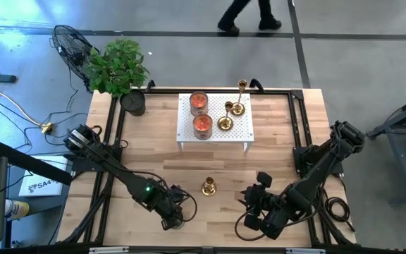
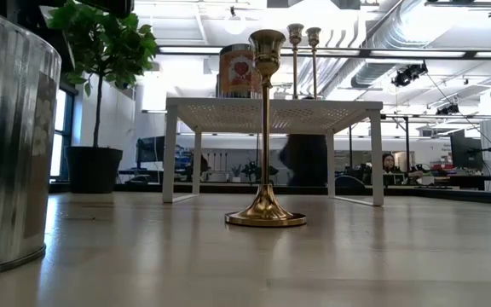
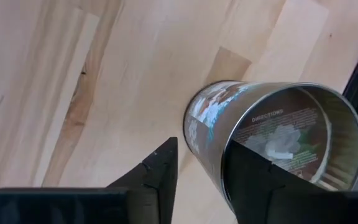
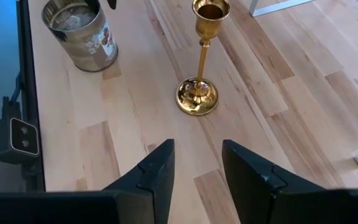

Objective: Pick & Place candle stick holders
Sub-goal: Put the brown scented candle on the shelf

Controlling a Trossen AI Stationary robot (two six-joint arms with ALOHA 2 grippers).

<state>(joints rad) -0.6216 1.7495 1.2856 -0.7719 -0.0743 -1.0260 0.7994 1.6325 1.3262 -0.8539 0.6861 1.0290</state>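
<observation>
- Dark and two-fingered, the left pincer sits low at the near edge of the counter, left of centre; in its wrist view we see one finger inside the open mouth of a grey metal tin and the other finger outside its wall, so the jaws straddle the rim, though we cannot tell whether they actually clamp it.
- The tin stands upright on the wood, and it fills the left edge of the low view.
- The right pincer hovers near the front of the counter, right of centre, and holds nothing; we see its fingers parted with bare planks between them.
- One gold brass candlestick stands upright on the counter between the two pincers, near both yet touching neither; the right wrist view shows its round flared base and slim stem.
- Farther back, a white perforated stand holds two glass jars with orange-red candles on its left part.
- On its right part we count two more candle stick holders, the taller at the far right corner.
- A potted plant sits at the far left corner of the counter.
- A person's legs cross the floor beyond the counter.
</observation>
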